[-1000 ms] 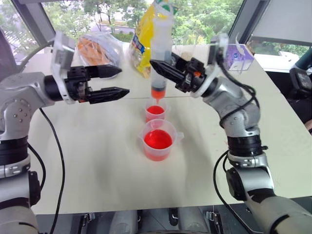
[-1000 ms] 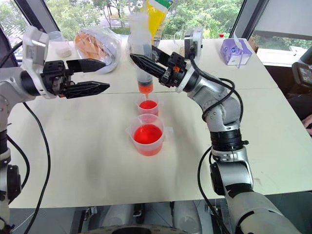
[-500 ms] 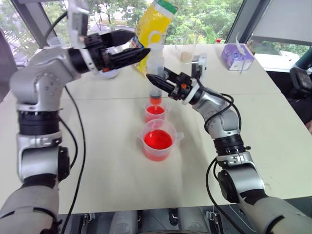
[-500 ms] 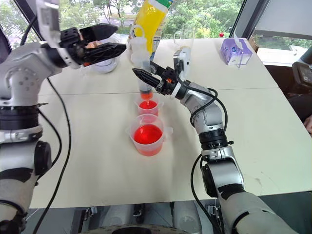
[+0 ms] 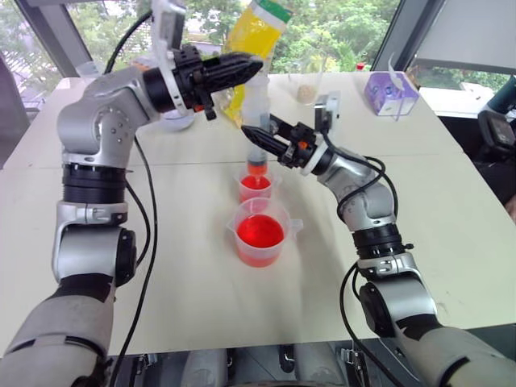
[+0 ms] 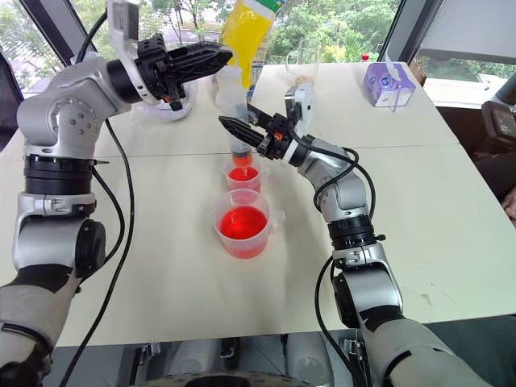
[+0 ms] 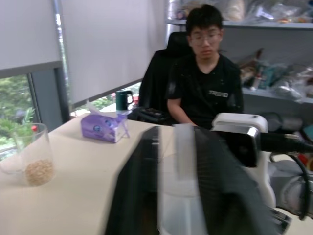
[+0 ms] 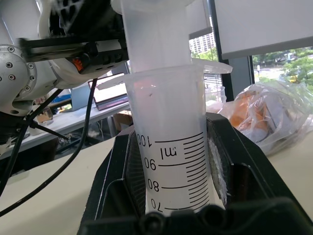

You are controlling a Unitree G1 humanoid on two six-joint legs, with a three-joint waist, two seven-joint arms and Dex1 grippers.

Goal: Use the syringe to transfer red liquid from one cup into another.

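The syringe (image 5: 256, 113) stands upright over the smaller plain cup (image 5: 256, 190), its tip just above the red liquid (image 5: 256, 182) there. A little red shows low in the barrel. My right gripper (image 5: 253, 135) is shut on the barrel, whose scale marks (image 8: 171, 147) sit between its fingers (image 8: 122, 176). My left gripper (image 5: 256, 66) reaches in from the left and is shut on the white plunger (image 7: 185, 156) at the top. The wider spouted beaker (image 5: 262, 235) holds red liquid and stands nearer me, in front of the small cup.
A yellow bag (image 5: 260, 32) and a clear bag with orange contents (image 6: 173, 101) lie behind the cups. At the far side stand a clear cup with beige grains (image 7: 36, 161) and a purple tissue box (image 5: 391, 93). A person (image 7: 210, 83) sits beyond the table.
My left arm swung up and to the right, and its open gripper shut on the plunger. The right gripper sank a little with the syringe toward the small cup.
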